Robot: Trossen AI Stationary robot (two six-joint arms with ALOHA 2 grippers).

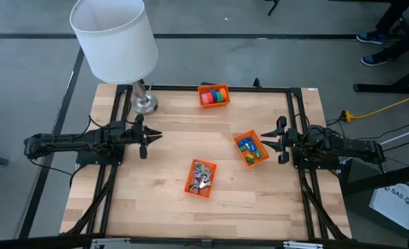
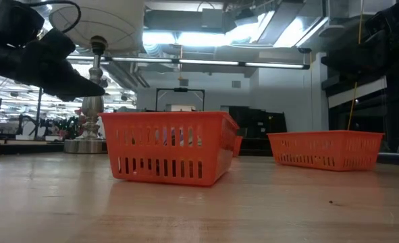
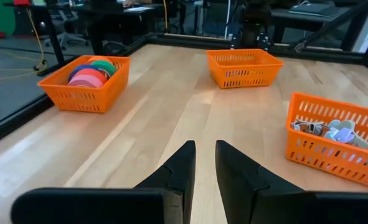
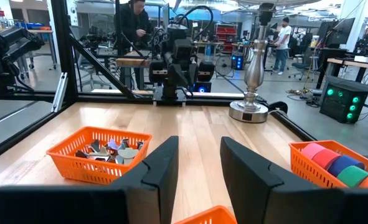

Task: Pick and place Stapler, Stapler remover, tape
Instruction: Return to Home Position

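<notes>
Tape rolls [image 1: 214,95] in red, green and orange lie in an orange basket at the table's far middle, also visible in the left wrist view [image 3: 90,70]. A second basket [image 1: 250,149] on the right holds small blue, green and yellow pieces. A third [image 1: 201,178], near the middle, holds silvery and grey pieces [image 3: 330,129]. My left gripper [image 1: 151,136] hovers at the left side, open a narrow gap [image 3: 205,163]. My right gripper [image 1: 265,142] hovers just right of the second basket, open [image 4: 199,158]. Both are empty.
A table lamp with a white shade [image 1: 114,34] stands on its metal base [image 1: 145,104] at the far left corner. A black frame [image 1: 297,117] runs around the table. Bare wood [image 1: 169,149] lies between the baskets. People stand in the room beyond [image 4: 134,22].
</notes>
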